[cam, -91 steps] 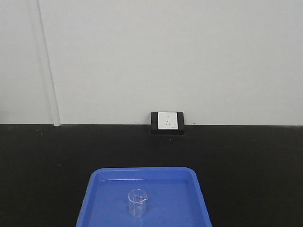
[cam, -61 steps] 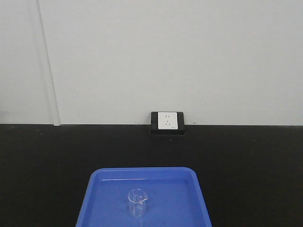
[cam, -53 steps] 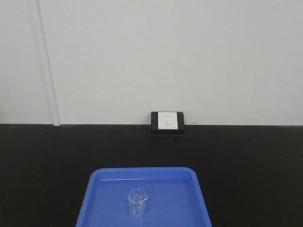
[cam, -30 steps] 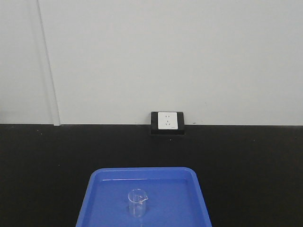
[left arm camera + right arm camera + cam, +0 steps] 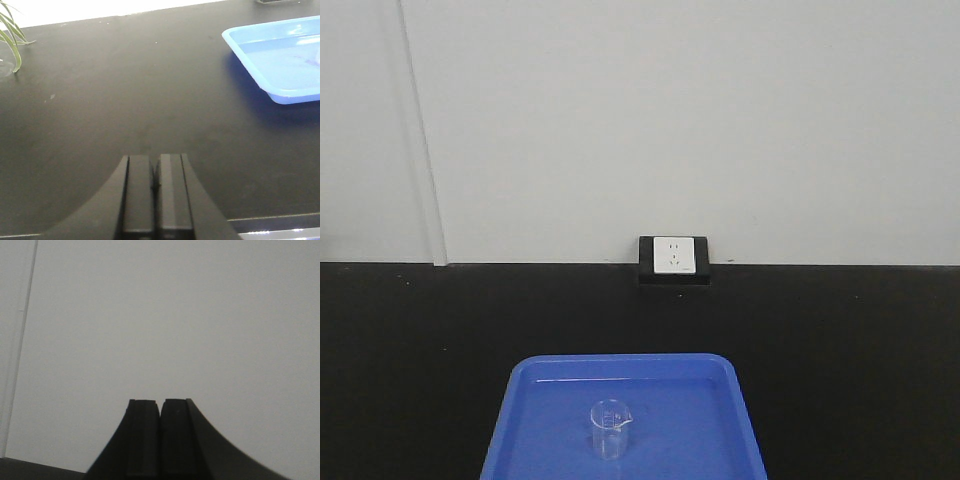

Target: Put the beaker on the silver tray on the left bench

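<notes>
A small clear glass beaker (image 5: 610,428) stands upright in a blue plastic tray (image 5: 720,420) on the black bench (image 5: 420,340), low in the front view. The left wrist view has the same blue tray (image 5: 280,95) at its upper right, well away from my left gripper (image 5: 155,161), which is shut and empty above the dark countertop. My right gripper (image 5: 160,403) is shut too, holding nothing, and faces a plain white wall. The silver tray is out of view. Neither gripper appears in the front view.
A white socket in a black housing (image 5: 673,258) sits at the back of the bench against the white wall (image 5: 670,120). Green plant leaves (image 5: 10,35) reach in at the upper left of the left wrist view. The bench's front edge (image 5: 275,222) runs beside the left gripper.
</notes>
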Tool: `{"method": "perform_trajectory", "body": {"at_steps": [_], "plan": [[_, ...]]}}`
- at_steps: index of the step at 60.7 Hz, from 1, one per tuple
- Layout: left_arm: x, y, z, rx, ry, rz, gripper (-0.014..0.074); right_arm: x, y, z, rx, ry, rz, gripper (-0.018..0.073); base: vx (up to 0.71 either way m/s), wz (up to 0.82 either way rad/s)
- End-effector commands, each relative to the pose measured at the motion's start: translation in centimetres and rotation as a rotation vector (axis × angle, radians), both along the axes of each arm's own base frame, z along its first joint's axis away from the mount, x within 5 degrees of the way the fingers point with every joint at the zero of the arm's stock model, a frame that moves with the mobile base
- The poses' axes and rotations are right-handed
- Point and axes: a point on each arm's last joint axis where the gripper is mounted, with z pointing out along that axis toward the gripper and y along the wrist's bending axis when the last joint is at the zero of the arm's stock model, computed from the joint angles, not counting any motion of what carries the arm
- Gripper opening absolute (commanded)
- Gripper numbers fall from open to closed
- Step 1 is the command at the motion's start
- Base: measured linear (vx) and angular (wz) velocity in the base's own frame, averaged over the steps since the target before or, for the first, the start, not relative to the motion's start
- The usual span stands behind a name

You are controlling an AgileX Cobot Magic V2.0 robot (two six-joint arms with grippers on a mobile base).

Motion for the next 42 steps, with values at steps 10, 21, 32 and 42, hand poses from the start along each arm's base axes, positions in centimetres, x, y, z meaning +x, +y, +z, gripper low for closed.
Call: {"method": "perform_trajectory", "body": {"at_steps": [10,21,32,42], "plan": [[0.2,-0.1,0.0,-0.005,-0.063,-0.01,0.0001,9.5,1.5,3.3,0.008,0.117,0.004,-0.0011,0.0,0.0],[0.2,-0.1,0.0,-0.005,-0.063,-0.01,0.0001,14.1,2.2,0.2,0.091,0.284,0.024,-0.0011,0.0,0.0],[0.2,-0.1,0.0,-0.005,-0.063,-0.01,0.0001,16.1,2.5,-2.1,0.083,0.374,0.019,0.0012,0.0,0.0],[0.2,-0.1,0.0,-0.005,-0.063,-0.01,0.0001,17.0,2.7,-3.1,0.077,0.407,0.017,0.0122,0.0,0.0]]}}
